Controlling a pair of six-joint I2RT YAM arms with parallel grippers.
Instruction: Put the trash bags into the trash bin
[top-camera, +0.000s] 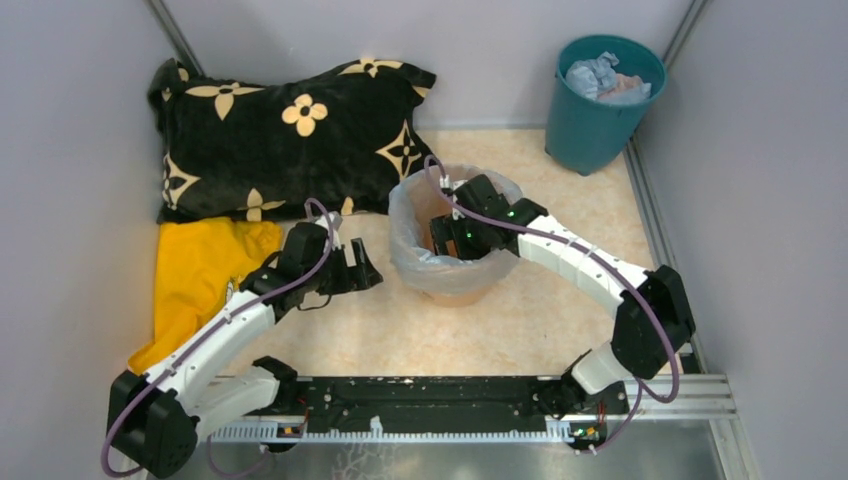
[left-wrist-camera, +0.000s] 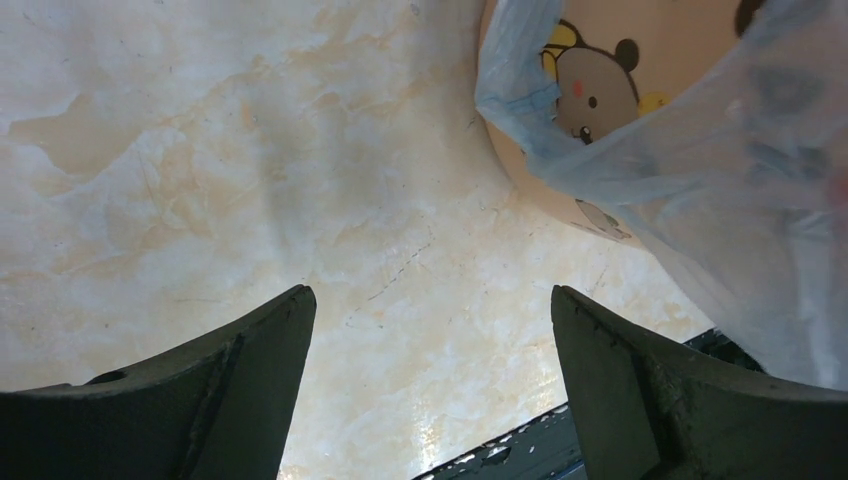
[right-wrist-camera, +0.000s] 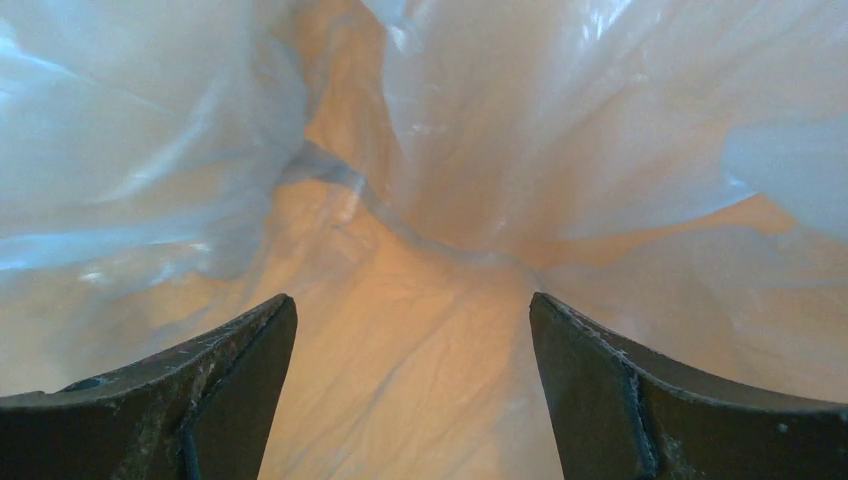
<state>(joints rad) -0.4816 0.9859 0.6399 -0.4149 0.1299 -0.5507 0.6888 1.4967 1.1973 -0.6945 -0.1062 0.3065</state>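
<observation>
The peach-orange trash bin (top-camera: 455, 292) stands mid-table with a pale blue trash bag (top-camera: 412, 240) lining it, the film draped over its rim. My right gripper (top-camera: 450, 237) reaches down inside the bin, open and empty. In the right wrist view (right-wrist-camera: 412, 305) its jaws stand wide apart over the bag film (right-wrist-camera: 440, 150) against the orange inner wall. My left gripper (top-camera: 362, 270) is open and empty just left of the bin, above the table. In the left wrist view (left-wrist-camera: 430, 300) the bin (left-wrist-camera: 680, 40) with its cartoon print and overhanging bag (left-wrist-camera: 720, 190) lie at upper right.
A black floral pillow (top-camera: 290, 135) lies at the back left. A yellow cloth (top-camera: 195, 275) lies at the left under the left arm. A dark teal bucket (top-camera: 600, 110) holding crumpled film stands at the back right. Grey walls enclose both sides.
</observation>
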